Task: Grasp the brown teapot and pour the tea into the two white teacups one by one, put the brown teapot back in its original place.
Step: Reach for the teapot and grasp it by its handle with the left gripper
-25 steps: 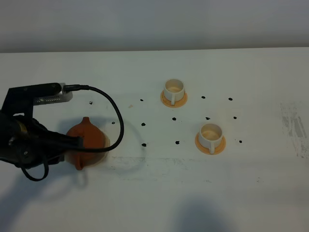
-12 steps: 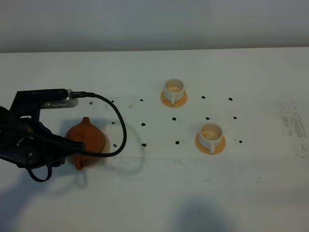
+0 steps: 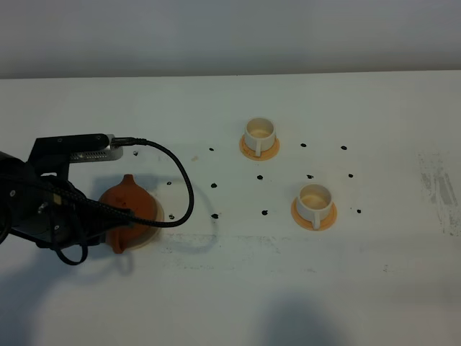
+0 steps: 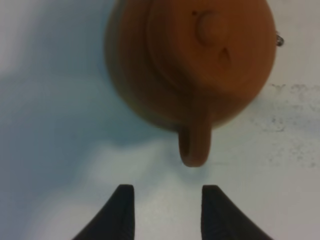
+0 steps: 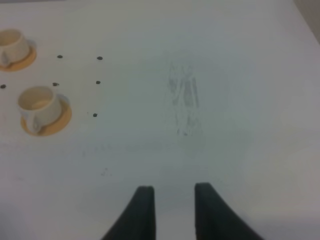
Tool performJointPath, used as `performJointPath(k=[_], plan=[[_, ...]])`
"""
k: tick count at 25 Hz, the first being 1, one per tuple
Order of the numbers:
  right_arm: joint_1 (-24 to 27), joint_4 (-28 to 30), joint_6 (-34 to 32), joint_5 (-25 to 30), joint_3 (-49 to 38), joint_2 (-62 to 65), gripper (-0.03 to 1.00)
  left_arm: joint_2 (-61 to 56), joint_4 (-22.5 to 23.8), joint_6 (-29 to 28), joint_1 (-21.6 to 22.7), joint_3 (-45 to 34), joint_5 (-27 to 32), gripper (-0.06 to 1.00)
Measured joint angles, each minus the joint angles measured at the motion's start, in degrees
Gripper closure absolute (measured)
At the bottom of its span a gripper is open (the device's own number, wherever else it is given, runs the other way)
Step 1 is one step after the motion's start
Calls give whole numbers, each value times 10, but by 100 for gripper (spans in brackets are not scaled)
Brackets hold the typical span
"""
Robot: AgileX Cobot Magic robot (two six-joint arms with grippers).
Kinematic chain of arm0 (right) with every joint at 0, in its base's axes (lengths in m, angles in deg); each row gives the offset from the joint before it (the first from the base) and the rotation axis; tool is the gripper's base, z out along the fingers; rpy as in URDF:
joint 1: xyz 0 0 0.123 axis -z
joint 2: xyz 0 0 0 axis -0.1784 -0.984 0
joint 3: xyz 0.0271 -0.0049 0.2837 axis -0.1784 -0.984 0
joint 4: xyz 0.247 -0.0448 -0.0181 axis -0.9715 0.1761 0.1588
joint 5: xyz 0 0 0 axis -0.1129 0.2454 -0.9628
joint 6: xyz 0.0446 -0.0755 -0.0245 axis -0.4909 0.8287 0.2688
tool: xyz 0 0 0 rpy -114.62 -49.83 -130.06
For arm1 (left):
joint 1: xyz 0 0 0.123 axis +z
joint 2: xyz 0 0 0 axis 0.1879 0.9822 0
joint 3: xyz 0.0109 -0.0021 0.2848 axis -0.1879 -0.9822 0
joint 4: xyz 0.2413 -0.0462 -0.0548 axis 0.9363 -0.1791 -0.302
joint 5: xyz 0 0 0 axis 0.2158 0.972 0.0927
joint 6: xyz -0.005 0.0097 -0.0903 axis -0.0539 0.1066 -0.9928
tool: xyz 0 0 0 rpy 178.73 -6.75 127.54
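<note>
The brown teapot sits on the beige coaster, its original place, at the left of the table. In the left wrist view the teapot points its loop handle at my left gripper. The gripper is open, its fingertips just short of the handle with nothing between them. The two white teacups stand on orange saucers at mid table; their insides look pale tan, so tea is unclear. My right gripper hovers over bare table, jaws drawn close, holding nothing.
Small black dots mark the white table around the cups. A black cable loops from the left arm past the teapot. A grey scuffed patch lies at the right edge.
The left arm has shifted a little to the right and its jaws have spread slightly. The teapot stays on the coaster. The cups have not moved.
</note>
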Motion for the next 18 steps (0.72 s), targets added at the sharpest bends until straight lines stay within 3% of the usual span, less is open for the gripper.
performJointPath(k=[11, 18], plan=[[0, 0, 0, 0, 0, 0, 75, 31, -13, 3, 4, 0, -50, 63], [0, 0, 0, 0, 0, 0, 75, 41, -21, 13, 4, 0, -65, 56]])
